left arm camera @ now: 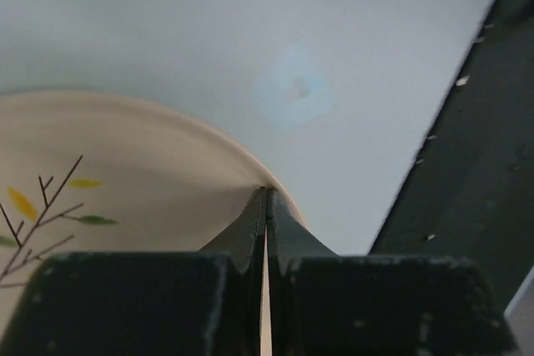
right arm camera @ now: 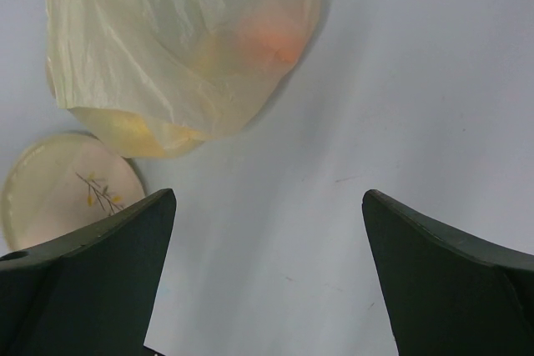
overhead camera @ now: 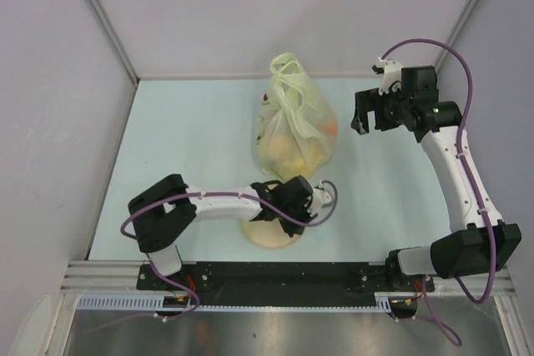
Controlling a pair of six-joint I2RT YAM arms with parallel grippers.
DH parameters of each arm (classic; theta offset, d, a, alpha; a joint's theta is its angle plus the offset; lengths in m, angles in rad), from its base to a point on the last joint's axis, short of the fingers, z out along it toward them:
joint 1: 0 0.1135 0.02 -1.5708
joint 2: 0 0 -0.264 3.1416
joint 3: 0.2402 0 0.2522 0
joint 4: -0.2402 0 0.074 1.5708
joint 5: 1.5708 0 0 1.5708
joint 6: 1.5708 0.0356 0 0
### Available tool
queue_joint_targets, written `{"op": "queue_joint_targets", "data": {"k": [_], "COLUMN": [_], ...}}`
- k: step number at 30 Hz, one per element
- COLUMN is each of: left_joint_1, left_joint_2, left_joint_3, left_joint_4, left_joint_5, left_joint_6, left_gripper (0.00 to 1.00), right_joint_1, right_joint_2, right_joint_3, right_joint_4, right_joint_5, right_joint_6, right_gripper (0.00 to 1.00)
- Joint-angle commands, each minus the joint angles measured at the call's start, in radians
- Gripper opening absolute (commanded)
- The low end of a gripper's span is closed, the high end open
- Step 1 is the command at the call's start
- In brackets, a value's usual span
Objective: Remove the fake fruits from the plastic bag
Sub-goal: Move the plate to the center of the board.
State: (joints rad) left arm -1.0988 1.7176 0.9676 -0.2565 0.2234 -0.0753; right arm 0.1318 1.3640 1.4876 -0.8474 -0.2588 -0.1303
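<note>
Plastic bag [overhead camera: 294, 127] stands bunched on the far middle of the table [overhead camera: 183, 139], handles up and not spread. Fake fruits all inside: an orange blur [right arm camera: 271, 39] shows through the film on the right side, and a yellow lump [right arm camera: 133, 131] sags at the near bottom. Other pieces too veiled to name. None out yet.

Cream plate [overhead camera: 269, 238] lies just in front of the bag, toward the arm bases.

Left gripper [left arm camera: 266, 193] is low over the plate's edge, fingers pressed together to a hairline slit. The tips meet at the rim and nip it.

Right gripper [right arm camera: 269, 196] hangs to the right of the bag, apart from it, jaws wide and holding nothing, aimed at the orange side.

Judgement: opening step, moving the plate. Next move calls for one tool to pin or lift a handle so the mouth gapes, the other to reach in. Thin film will likely drag along with any fruit pulled.
</note>
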Motion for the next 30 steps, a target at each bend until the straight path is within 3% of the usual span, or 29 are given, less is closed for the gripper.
{"op": "queue_joint_targets", "data": {"k": [1,7,13,20,24,30], "left_joint_1": [-0.14,-0.158,-0.107,0.039,0.112,0.126], "left_joint_2": [0.108,0.146,0.059,-0.039,0.022,0.176], "left_joint_3": [0.063,0.176,0.246,0.113,0.092,0.209], "left_joint_4": [-0.102,-0.078,-0.078,-0.121,-0.082,-0.038], "left_joint_5": [0.07,0.021,-0.068,-0.153,-0.21,-0.2], "left_joint_6": [-0.014,0.005,0.055,0.028,-0.014,0.023], "left_gripper": [0.0,0.0,0.0,0.0,0.0,0.0], "right_joint_1": [0.003,-0.073,-0.151,-0.139,-0.143,-0.208], "right_joint_2": [-0.058,-0.062,-0.065,-0.071,-0.082,-0.089], "right_joint_3": [-0.01,-0.006,-0.001,-0.001,-0.001,-0.015], "right_joint_4": [0.025,0.047,0.039,0.048,0.059,0.073], "right_joint_5": [-0.007,-0.025,-0.049,-0.077,-0.073,-0.118], "right_joint_6": [0.021,0.07,0.083,0.1,0.113,0.148], "right_gripper": [1.0,1.0,1.0,1.0,1.0,1.0]}}
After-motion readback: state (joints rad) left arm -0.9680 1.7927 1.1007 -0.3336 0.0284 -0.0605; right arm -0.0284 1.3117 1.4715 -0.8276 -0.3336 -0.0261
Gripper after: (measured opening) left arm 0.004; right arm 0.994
